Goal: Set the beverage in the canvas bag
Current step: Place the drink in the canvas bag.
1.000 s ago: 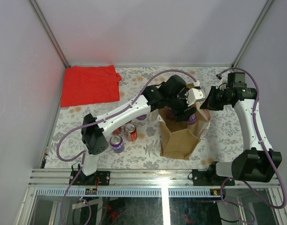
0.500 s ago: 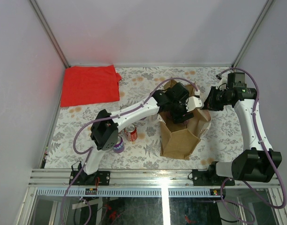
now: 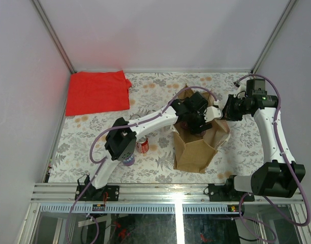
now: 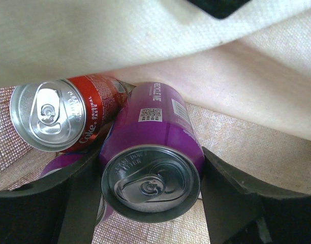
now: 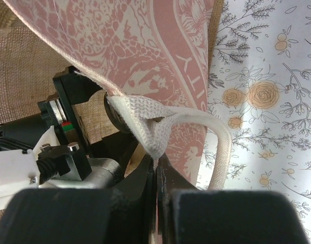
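While the right gripper [image 5: 156, 175] pinches the cream strap [image 5: 145, 124] at the right rim of the canvas bag [image 3: 196, 152], right of the counter's centre, the left gripper [image 4: 150, 190] is inside it. Its fingers [image 4: 226, 198] clamp either side of the purple can [image 4: 155, 127], long axis pointing deeper, against a red can [image 4: 89, 114].

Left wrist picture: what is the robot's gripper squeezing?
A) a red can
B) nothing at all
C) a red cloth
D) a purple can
D: the dark fingers of the left gripper press on both sides of the purple can, while the red can just lies beside it, ungripped, inside the canvas bag.
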